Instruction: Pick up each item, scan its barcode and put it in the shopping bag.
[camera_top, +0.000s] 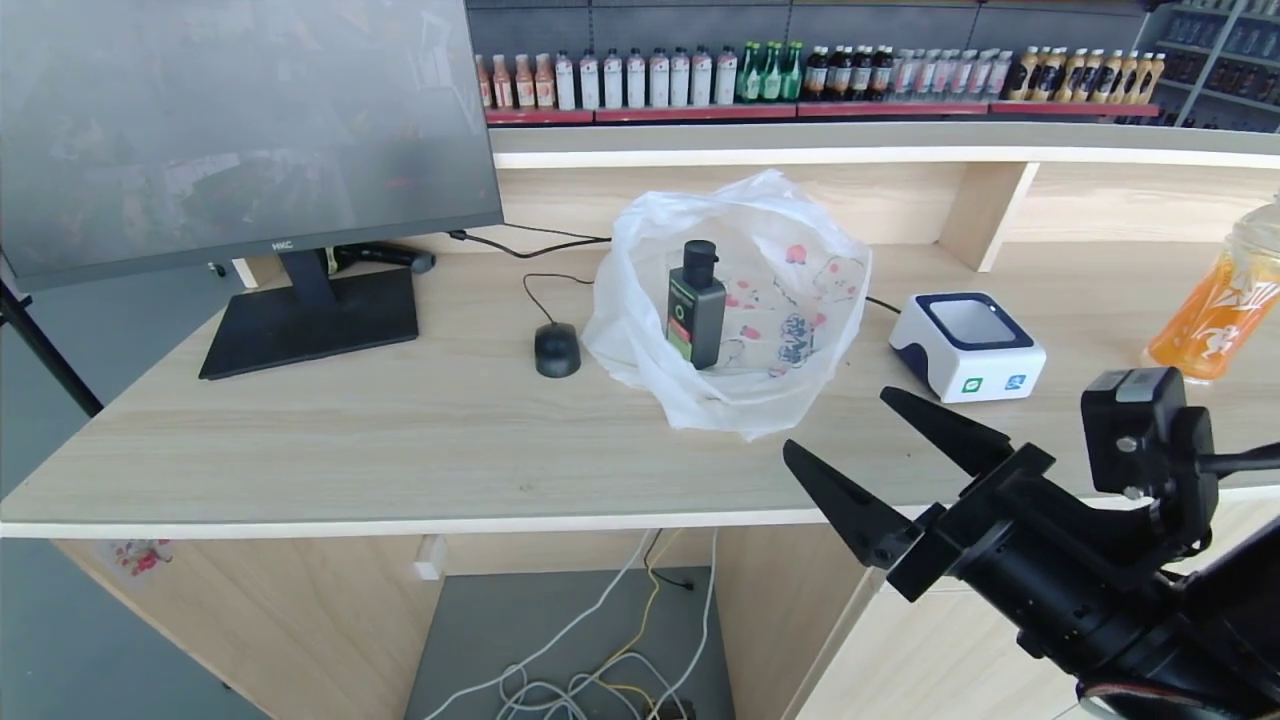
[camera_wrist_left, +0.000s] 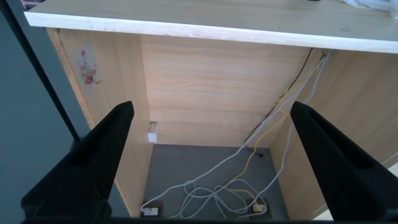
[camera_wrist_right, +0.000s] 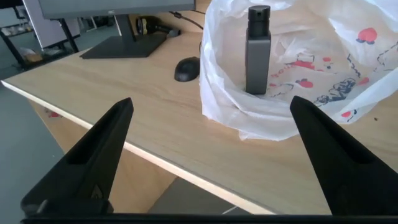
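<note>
A dark bottle (camera_top: 695, 305) (camera_wrist_right: 258, 53) with a black cap stands upright inside the white plastic shopping bag (camera_top: 730, 300) (camera_wrist_right: 311, 81) on the counter. The white and blue barcode scanner (camera_top: 966, 345) sits to the bag's right. An orange drink bottle (camera_top: 1225, 300) stands at the counter's far right. My right gripper (camera_top: 860, 450) (camera_wrist_right: 211, 162) hangs open and empty near the counter's front edge, below and right of the bag. My left gripper (camera_wrist_left: 211, 162) is open and empty in front of the counter, facing the wooden panel and cables.
A monitor (camera_top: 240, 130) on a black stand fills the counter's left. A black mouse (camera_top: 556, 349) lies just left of the bag. Cables (camera_wrist_left: 230, 186) trail on the floor under the counter. Shelves of bottles (camera_top: 800, 75) line the back.
</note>
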